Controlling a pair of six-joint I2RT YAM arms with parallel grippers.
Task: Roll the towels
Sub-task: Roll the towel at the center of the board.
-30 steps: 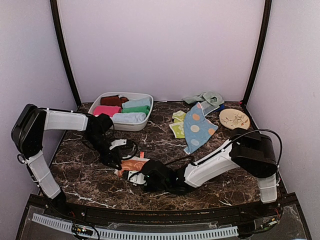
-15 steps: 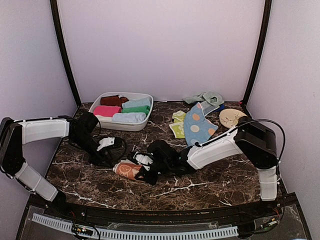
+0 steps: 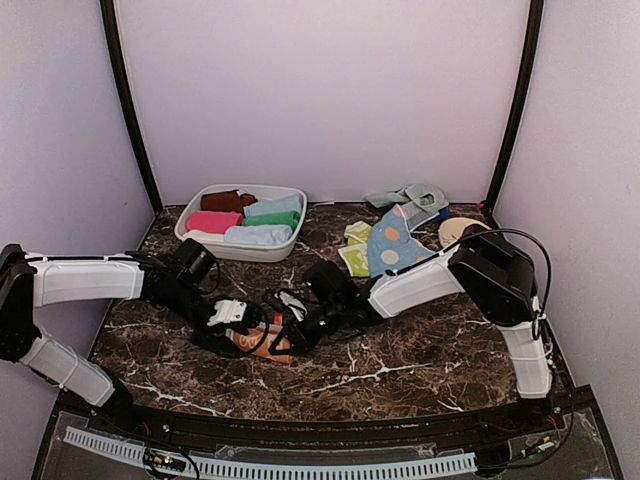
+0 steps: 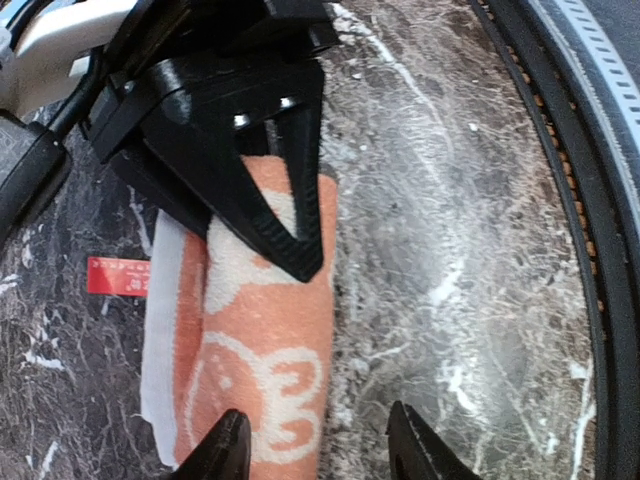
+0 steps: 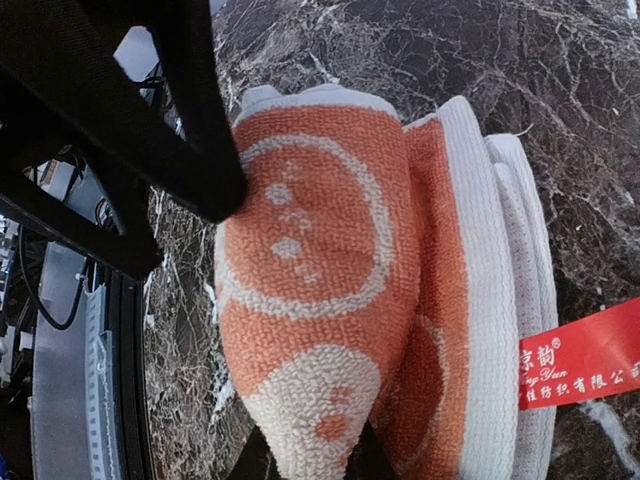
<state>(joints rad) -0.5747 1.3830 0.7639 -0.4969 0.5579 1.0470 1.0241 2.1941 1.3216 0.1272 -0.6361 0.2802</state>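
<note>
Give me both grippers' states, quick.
Left gripper: open, over the orange towel roll, not gripping.
Right gripper: closed, holding the orange towel roll.

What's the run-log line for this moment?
phase: rolling | right gripper: shut on rolled peach-orange cartoon-print cloth towel | left gripper: open at towel's end

Left arm [image 3: 85, 280] stretched low and rightward, forearm almost level; left pincer [image 4: 318, 455] with jaws apart, tips facing the opposite pincer; right arm [image 3: 420, 285] reaching leftward from a raised elbow, wrist low; right pincer [image 5: 312, 462] clamped on the peach towel [image 5: 320, 260]; both pincers nearly meeting.
</note>
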